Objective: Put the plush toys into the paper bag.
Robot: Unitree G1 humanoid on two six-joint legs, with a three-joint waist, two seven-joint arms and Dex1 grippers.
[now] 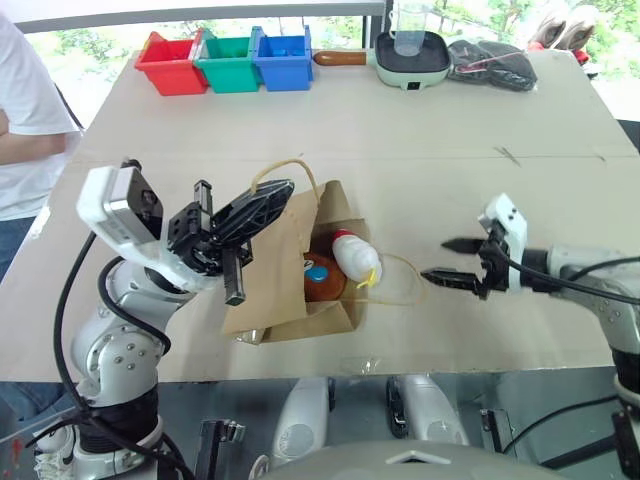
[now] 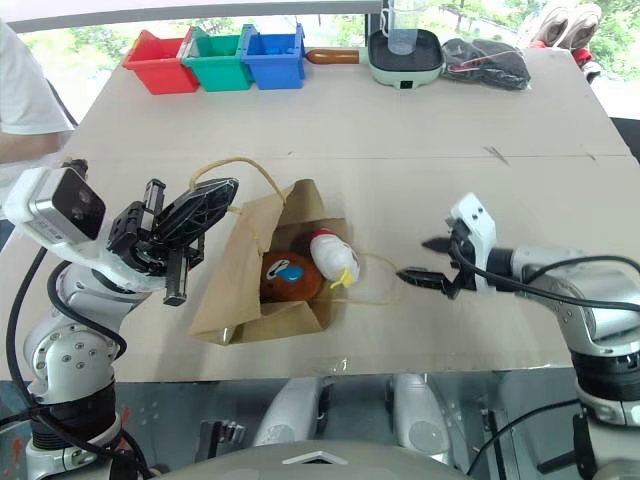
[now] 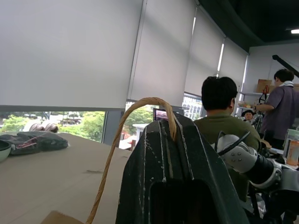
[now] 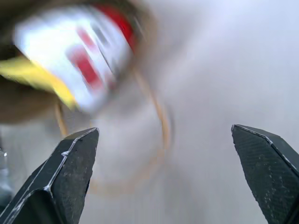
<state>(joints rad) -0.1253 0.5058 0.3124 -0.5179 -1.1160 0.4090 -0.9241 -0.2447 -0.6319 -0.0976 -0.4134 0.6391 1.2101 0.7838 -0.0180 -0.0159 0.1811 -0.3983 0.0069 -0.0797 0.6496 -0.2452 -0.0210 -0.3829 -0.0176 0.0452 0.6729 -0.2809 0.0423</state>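
Note:
The brown paper bag (image 1: 272, 275) lies on its side on the table, its mouth open toward my right arm. In the mouth sit both plush toys: the brown bear head (image 1: 322, 280) and, against it, the white chicken (image 1: 356, 256). My left gripper (image 1: 280, 193) is shut on the bag's upper loop handle (image 1: 292, 164), holding that edge up; the left wrist view has the handle (image 3: 140, 105) running over a finger (image 3: 177, 177). The other handle (image 1: 404, 282) lies flat on the table. My right gripper (image 1: 436, 259) hangs open and empty just right of that loop, facing the blurred chicken (image 4: 74, 56).
Red (image 1: 172, 63), green (image 1: 230, 61) and blue (image 1: 283, 57) bins line the far edge, beside a pale green pan (image 1: 411, 57) and a black bag (image 1: 490, 63). A person in a white shirt (image 1: 25, 130) stands at the table's left. Other people (image 3: 219, 107) stand in the room.

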